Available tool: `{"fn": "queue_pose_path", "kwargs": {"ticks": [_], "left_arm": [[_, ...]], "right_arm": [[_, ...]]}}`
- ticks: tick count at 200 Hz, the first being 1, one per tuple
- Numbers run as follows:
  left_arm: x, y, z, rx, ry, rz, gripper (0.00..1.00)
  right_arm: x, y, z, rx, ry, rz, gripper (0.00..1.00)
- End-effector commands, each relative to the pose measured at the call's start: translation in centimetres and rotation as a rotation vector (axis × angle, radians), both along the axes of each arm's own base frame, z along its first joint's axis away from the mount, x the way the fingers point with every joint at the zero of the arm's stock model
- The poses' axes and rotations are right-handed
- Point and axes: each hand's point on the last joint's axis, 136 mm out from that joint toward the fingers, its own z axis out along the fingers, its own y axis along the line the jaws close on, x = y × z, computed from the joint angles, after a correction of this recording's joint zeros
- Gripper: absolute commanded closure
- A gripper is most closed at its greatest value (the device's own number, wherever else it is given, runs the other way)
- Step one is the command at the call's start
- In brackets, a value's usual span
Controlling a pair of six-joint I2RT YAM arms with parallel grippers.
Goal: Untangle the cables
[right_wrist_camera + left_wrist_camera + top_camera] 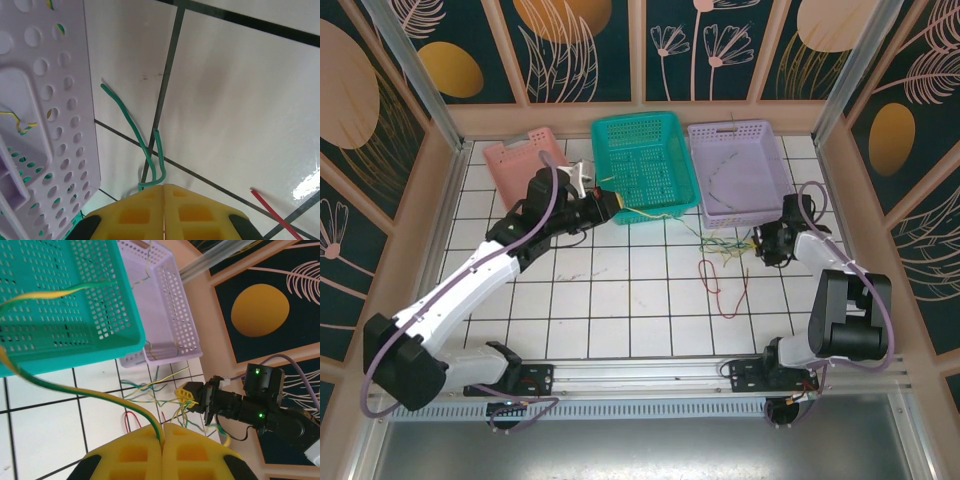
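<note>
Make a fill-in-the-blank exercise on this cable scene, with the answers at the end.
1. The left gripper is shut on a striped cable, green and ____.
2. The thin cable pinched by the right gripper is ____.
3. The teal basket stands between the pink basket and the ____ one.
4. The loose cable nearest the arms' bases is ____.
Answers: yellow; green; lilac; red.

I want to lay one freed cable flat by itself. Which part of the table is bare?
The white tiles between the left arm and the red cable are bare. In front of the lilac basket it is crowded: the tangled cables lie there.
</note>
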Motion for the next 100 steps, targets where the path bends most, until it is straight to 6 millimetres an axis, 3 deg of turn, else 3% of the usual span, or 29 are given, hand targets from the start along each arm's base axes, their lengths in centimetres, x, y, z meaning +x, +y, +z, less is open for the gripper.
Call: {"fn": "queue_pose_path", "kwargs": {"ticks": [1, 55, 94, 100], "left_arm": [[-0.4, -2.1, 1.5, -0.113, -0.028, -0.098, 1.00], [-0.4, -1.6, -0.5, -0.065, 0.015, -0.076, 1.00], [-0.1, 0.2, -2.7, -0.004, 0.062, 0.031, 1.00], [-0.2, 0.9, -4.1, 0.023, 0.088, 0.062, 1.00]], "right_arm": [[-0.6, 1.6, 0.1, 0.045, 0.015, 0.020, 0.88], [-0.7, 1.1, 3.4, -0.061, -0.048, 0.124, 0.49], [-3.4, 0.6, 5.1, -0.225, -0.019, 0.230, 0.38], [-4.1, 0.7, 5.3, -0.254, -0.008, 0.248, 0.37]]}}
